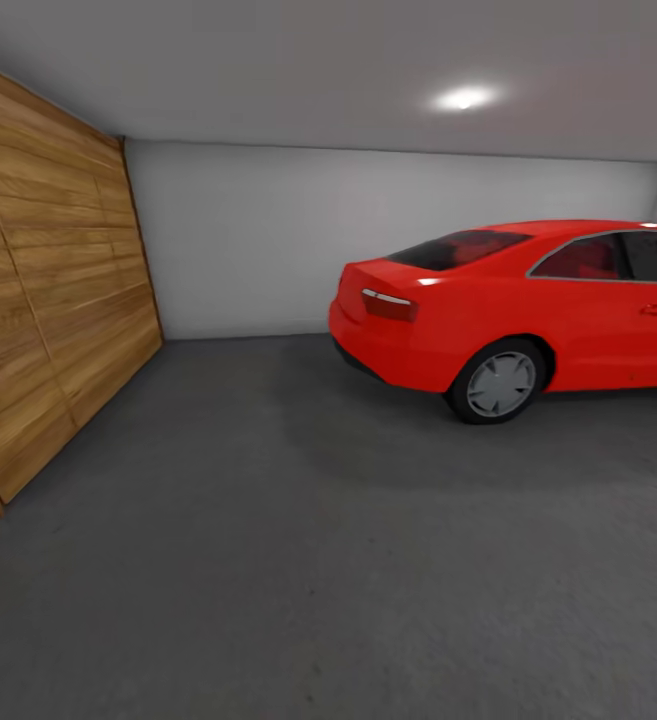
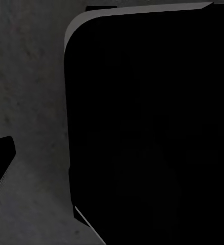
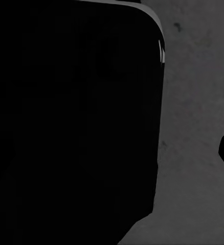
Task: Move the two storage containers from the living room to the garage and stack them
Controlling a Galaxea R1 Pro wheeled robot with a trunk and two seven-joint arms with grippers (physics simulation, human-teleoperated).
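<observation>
I am in the garage, looking over its dark grey speckled concrete floor (image 1: 268,580). The two storage containers are out of view, and so is the living room. In the left wrist view a large black rounded robot part (image 2: 153,127) stands over the same grey floor (image 2: 30,92). The right wrist view has a similar black part (image 3: 71,117) beside the floor (image 3: 199,102).
A red car (image 1: 528,320) is parked at the right, its rear toward the middle of the room. A slatted wooden door (image 1: 48,300) runs along the left side. A plain white wall (image 1: 248,240) closes the back. Open floor lies between door and car.
</observation>
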